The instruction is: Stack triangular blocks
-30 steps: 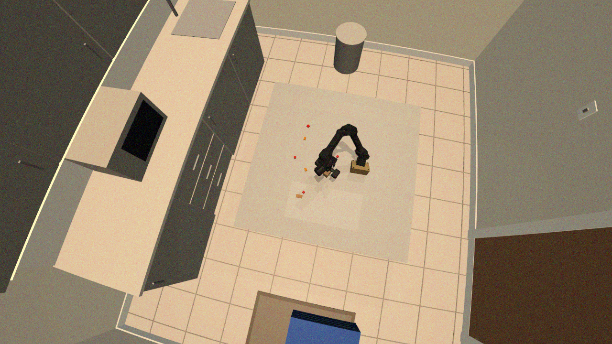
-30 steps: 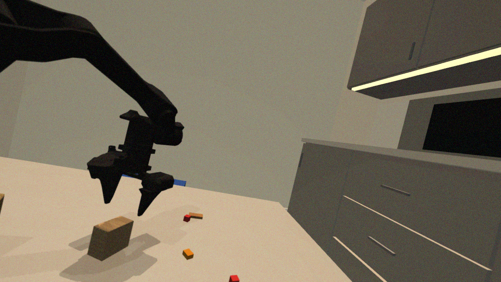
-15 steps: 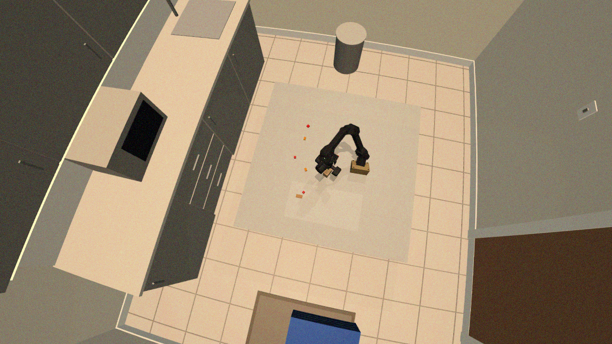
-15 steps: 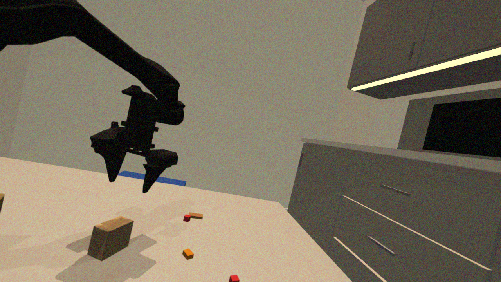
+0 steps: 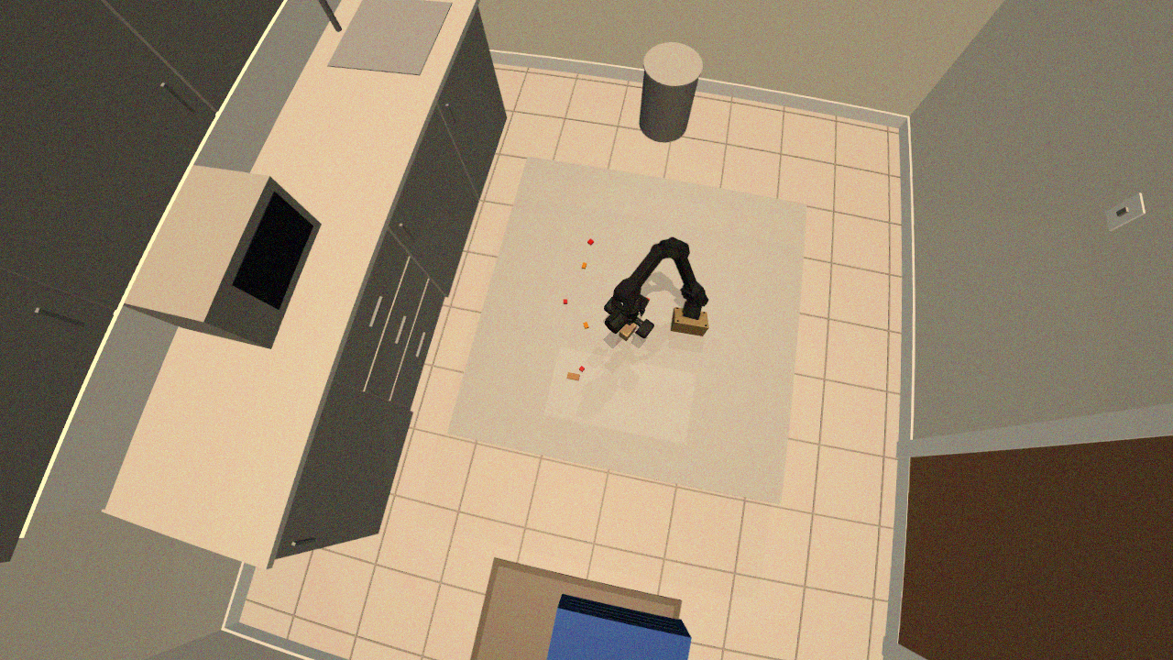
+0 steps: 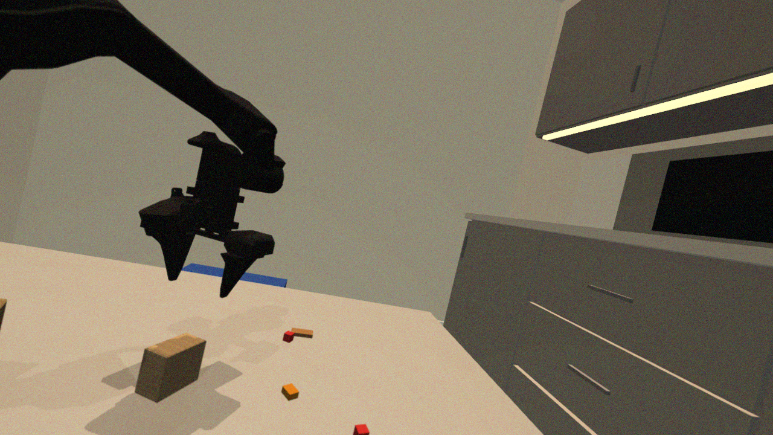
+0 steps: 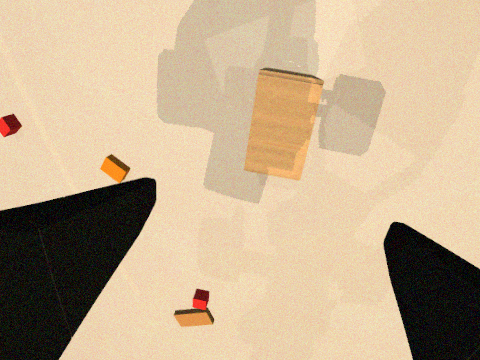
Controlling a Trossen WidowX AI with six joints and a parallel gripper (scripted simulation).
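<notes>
The two triangular blocks [image 5: 628,330] [image 6: 171,361] [image 7: 282,122] stand together on the table as one upright wooden block with a flat, level-looking top. The seam between the sloped faces cannot be made out, and a thin line runs along one end of the top in the wrist view. My gripper [image 6: 198,289] [image 7: 271,211] is open and empty, raised above the block, with clear air between its fingertips and the block's top. In the top view the hand partly covers the block.
A red cube [image 5: 581,368] [image 6: 288,336] [image 7: 201,299] lies by a flat wooden piece [image 5: 573,377] [image 6: 302,332] [image 7: 194,318]. An orange piece [image 5: 586,325] [image 6: 290,391] [image 7: 115,169] lies nearer the block. Other small red and orange pieces lie farther along the table [image 5: 738,410].
</notes>
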